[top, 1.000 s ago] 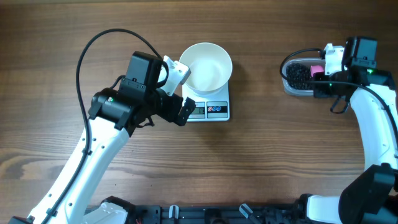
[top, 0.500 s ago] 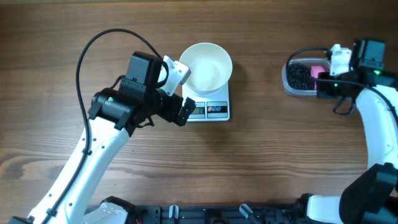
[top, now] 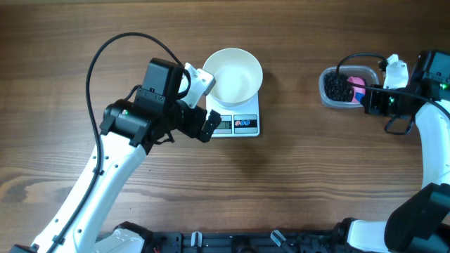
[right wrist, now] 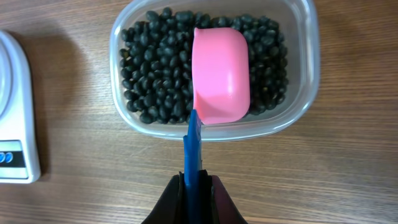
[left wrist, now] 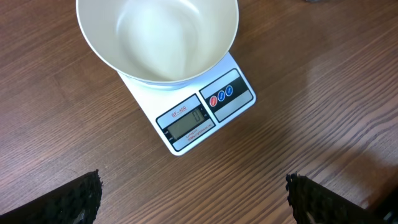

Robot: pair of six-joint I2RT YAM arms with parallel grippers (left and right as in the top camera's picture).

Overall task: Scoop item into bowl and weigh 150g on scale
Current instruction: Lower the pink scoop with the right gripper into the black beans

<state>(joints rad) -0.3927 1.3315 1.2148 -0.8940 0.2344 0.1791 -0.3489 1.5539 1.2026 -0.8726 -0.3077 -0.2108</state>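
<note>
The empty white bowl (top: 234,74) (left wrist: 155,37) stands on the white scale (top: 241,124) (left wrist: 205,115), whose display shows a zero. My left gripper (top: 206,104) (left wrist: 194,196) hovers at the scale's left front, open wide over bare wood. At the right, black beans (top: 337,86) (right wrist: 155,68) fill a clear tub (top: 325,98) (right wrist: 298,106). A pink scoop (top: 358,88) (right wrist: 221,74) rests over the beans. Its blue handle (right wrist: 193,143) is pinched in my right gripper (top: 373,98) (right wrist: 194,186), which is shut on it just outside the tub's rim.
The wooden table (top: 295,183) stretches between the scale and the tub. A black cable (top: 112,49) loops from the left arm. Another cable (top: 344,62) arcs over the tub. The scale's edge (right wrist: 15,112) shows at the left of the right wrist view.
My right gripper's body has swung to the right while the scoop stayed over the beans, showing more of the tub and the pink scoop. The left arm, bowl and scale have not moved.
</note>
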